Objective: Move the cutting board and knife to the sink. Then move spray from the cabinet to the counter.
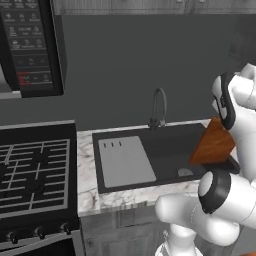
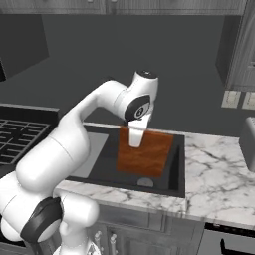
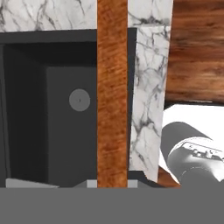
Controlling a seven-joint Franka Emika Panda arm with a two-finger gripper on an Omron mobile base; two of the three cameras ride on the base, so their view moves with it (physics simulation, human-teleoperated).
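My hand (image 2: 136, 142) is clamped on the flat orange-brown wooden cutting board (image 2: 145, 154), which I'm holding on edge above the dark recessed sink (image 2: 99, 149), set in the white marble surface (image 2: 219, 174).

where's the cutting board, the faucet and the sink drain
cutting board (image 2: 145, 154), right base view, middle of its face
faucet (image 1: 158, 107), left base view, curved neck
sink drain (image 3: 79, 100), hand view, centre of the round disc
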